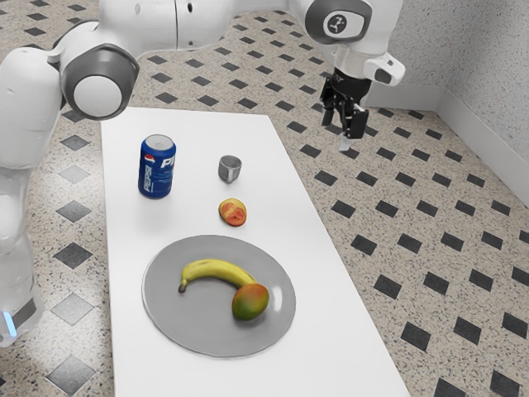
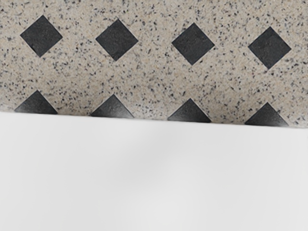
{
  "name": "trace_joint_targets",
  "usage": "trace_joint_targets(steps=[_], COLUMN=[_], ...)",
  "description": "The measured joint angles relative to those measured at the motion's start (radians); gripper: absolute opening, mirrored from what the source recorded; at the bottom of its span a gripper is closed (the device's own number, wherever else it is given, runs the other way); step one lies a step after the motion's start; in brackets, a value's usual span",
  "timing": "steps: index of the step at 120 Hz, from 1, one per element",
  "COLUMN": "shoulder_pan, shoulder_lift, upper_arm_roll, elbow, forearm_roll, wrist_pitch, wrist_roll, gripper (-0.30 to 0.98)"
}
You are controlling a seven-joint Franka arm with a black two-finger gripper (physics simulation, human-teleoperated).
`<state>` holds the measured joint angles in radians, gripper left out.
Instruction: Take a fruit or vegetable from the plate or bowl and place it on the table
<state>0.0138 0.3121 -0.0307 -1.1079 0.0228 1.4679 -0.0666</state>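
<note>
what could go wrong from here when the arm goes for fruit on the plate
The mango sits against the banana, so grasping either could shove the other. Being rounded, the mango might also roll once released. The upright Pepsi can could topple if bumped.

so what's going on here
The Franka arm isn't handling anything right now: its hand is raised, open and empty, away from the food. Banana and mango are on the gray plate. A red-and-yellow fruit sits on the table between plate and small gray cup, near the Pepsi can. Can't tell whether the arm put it there.
</note>
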Motion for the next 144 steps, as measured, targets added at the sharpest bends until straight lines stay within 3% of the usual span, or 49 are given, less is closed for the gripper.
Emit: trace_joint_targets(steps=[48, 63, 77, 97, 126, 144], shoulder_pan=[-0.001, -0.005, -0.016, -0.005, -0.024, 0.000], shoulder_lift=[0.000, -0.074, -0.267, -0.436, -0.383, -0.391], upper_arm_roll=[-0.001, -0.026, -0.087, -0.210, -0.319, -0.377], elbow=[0.001, -0.008, -0.293, -0.586, -0.631, -0.640], forearm_roll=[-0.008, -0.020, -0.035, -0.076, -0.113, -0.082], wrist_pitch=[0.005, -0.059, -0.059, -0.007, 0.058, 0.058], wrist_roll=[-0.007, -0.073, -0.167, -0.349, -0.616, -0.791], gripper=[0.69, 0.69, 0.69, 0.69, 0.69, 0.69])
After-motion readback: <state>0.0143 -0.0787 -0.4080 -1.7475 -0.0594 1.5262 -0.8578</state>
